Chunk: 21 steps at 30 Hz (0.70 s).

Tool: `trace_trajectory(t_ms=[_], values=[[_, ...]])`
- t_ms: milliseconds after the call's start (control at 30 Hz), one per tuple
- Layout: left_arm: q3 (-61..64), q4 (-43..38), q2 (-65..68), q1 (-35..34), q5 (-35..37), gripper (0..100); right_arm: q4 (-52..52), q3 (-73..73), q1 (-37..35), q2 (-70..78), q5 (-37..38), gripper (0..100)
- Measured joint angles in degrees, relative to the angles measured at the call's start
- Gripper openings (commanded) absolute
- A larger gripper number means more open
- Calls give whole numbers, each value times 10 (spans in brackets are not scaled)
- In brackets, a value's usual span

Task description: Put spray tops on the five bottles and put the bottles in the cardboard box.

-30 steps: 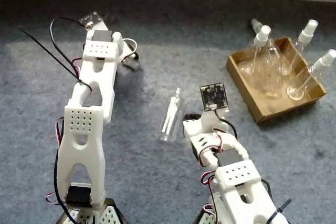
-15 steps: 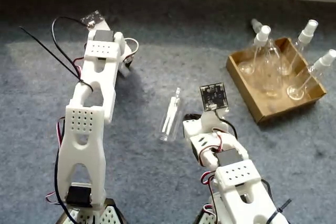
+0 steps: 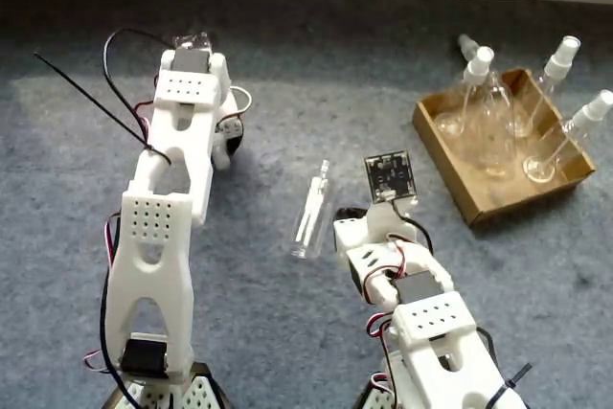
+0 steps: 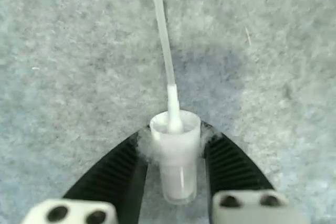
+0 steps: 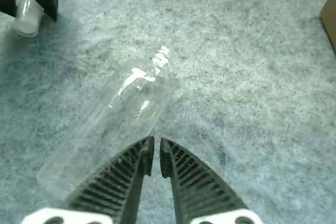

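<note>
My left gripper (image 4: 176, 139) is shut on a white spray top (image 4: 175, 156), whose thin dip tube (image 4: 161, 35) points away over the carpet. From above, this gripper (image 3: 227, 136) sits under the left arm's far end. A clear uncapped bottle (image 3: 311, 210) lies on its side mid-table. My right gripper (image 5: 156, 149) is shut with nothing in it, its tips just beside the bottle (image 5: 110, 121) near its middle. The left gripper with the spray top (image 5: 25, 10) shows farther off in the right wrist view.
A cardboard box (image 3: 458, 179) stands at the back right, holding several clear bottles with spray tops (image 3: 479, 62). Grey carpet covers the table. A black cable (image 3: 91, 98) loops off the left arm.
The left arm's wrist has turned and its gripper has drawn in closer under the arm, with the spray top. The right arm and the lying bottle have not moved.
</note>
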Motion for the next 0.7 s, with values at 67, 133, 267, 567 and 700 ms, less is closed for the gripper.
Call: trace_trajectory(t_ms=[67,133,267,567,700], values=[[-2,22,-4,0,0,24,0,0,0,0,0,5],[-2,30,-17,0,0,24,0,0,0,0,0,5],[18,34,-62,0,-1,24,0,0,0,0,0,5],[196,34,-265,0,-50,25,0,0,0,0,0,5],[273,34,-348,-1,-165,27,0,0,0,0,0,5]])
